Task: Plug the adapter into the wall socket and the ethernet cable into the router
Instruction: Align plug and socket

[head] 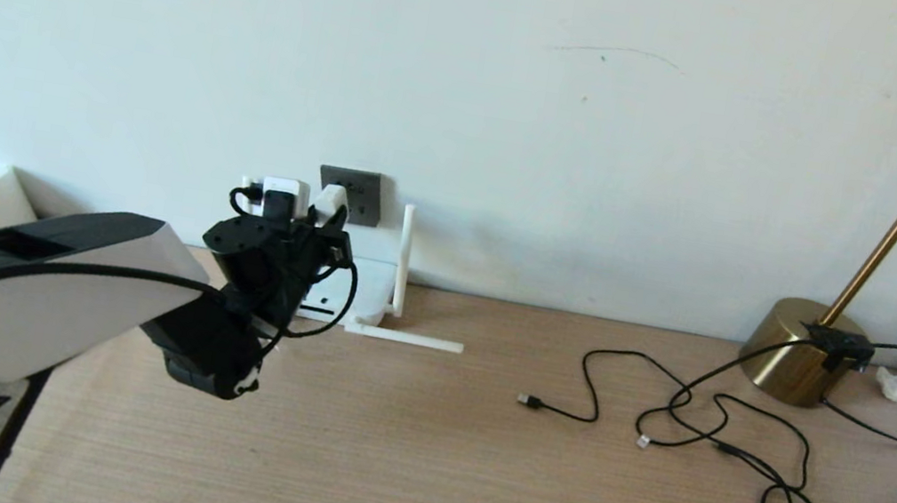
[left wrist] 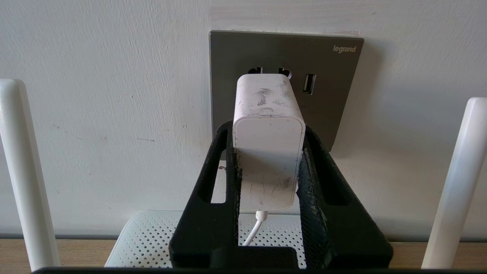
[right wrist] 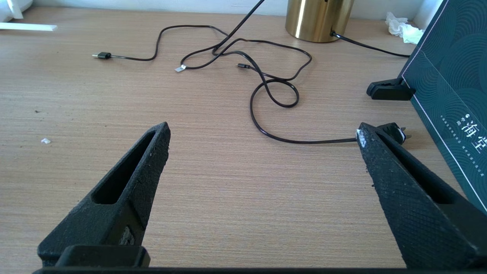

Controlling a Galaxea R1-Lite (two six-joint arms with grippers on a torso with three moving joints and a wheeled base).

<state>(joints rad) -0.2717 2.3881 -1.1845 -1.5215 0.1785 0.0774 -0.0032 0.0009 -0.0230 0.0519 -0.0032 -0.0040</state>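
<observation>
- Two fingers of the left claw [left wrist: 268, 167] clamp the adapter [left wrist: 268, 144], its front at the wall socket [left wrist: 335, 87], above the router [left wrist: 148, 239].
- Right claw [right wrist: 262, 140] gapes wide over the surface [right wrist: 228, 182].

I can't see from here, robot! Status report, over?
Left gripper shut on adapter, at the socket. Right gripper open, idle over table. Nothing blocking.

White adapter [left wrist: 268, 152], dark grey wall socket [left wrist: 327, 99], brass lamp base [head: 793, 347]
</observation>
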